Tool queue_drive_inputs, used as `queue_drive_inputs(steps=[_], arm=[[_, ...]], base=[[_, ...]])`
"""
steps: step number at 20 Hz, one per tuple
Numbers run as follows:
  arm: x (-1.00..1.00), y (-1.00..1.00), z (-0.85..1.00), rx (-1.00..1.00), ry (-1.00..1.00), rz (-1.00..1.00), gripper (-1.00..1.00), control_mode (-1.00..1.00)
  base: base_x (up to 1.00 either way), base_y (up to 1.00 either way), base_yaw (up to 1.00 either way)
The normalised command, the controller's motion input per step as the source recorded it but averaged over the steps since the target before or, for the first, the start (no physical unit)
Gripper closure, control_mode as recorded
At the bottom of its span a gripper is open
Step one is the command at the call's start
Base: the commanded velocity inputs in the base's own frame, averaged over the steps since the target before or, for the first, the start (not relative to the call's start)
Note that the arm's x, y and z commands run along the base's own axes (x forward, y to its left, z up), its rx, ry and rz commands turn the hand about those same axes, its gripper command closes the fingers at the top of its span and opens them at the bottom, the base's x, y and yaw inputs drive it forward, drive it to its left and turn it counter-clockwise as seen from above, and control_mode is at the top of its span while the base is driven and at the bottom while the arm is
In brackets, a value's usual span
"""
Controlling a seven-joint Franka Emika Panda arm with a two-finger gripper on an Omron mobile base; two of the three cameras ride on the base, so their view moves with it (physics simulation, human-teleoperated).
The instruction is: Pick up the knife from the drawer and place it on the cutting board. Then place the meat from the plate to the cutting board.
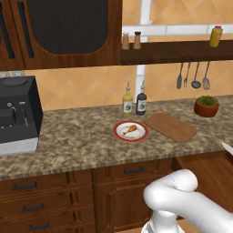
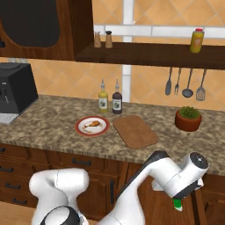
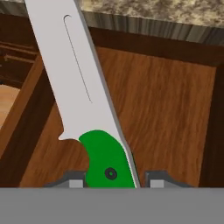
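End effector (image 3: 111, 181) closed on knife (image 3: 83, 100) at its green handle, lower centre of hand view, over open drawer (image 3: 166, 113). Meat (image 1: 130, 129) on plate (image 1: 119, 134), mid-frame.

Even, soft light fills the rendered kitchen, with no glare and only faint shadows beneath the wall shelf (image 1: 177, 51) and behind the bottles on the speckled countertop (image 1: 77, 136). Both base views are coarse and slightly soft. In the hand view, the knife (image 3: 87, 113) appears sharp-edged, its blade flat grey without highlights.
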Motion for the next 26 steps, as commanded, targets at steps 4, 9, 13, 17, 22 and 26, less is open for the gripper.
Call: queue_drive_inputs(steps=[4, 9, 13, 17, 22, 26], arm=[[0.0, 0.6, 0.96, 0.0, -0.09, 0.0, 1.0, -1.0], [0.65, 0.63, 0.51, 0.0, -0.02, 0.0, 1.0, -1.0], [0.92, 0.5, 0.04, -0.01, 0.04, 0.0, 1.0, -1.0], [0.85, 0.32, 0.0, -0.01, 0.14, 0.0, 1.0, -1.0], [0.66, 0.07, 0.02, 0.0, 0.14, 0.0, 1.0, -1.0], [0.67, 0.09, 0.22, -0.03, 0.24, 0.0, 1.0, -1.0]], base=[[0.0, 0.0, 0.0], [0.0, 0.0, 0.0], [0.0, 0.0, 0.0], [0.0, 0.0, 0.0], [0.0, 0.0, 0.0], [0.0, 0.0, 0.0]])
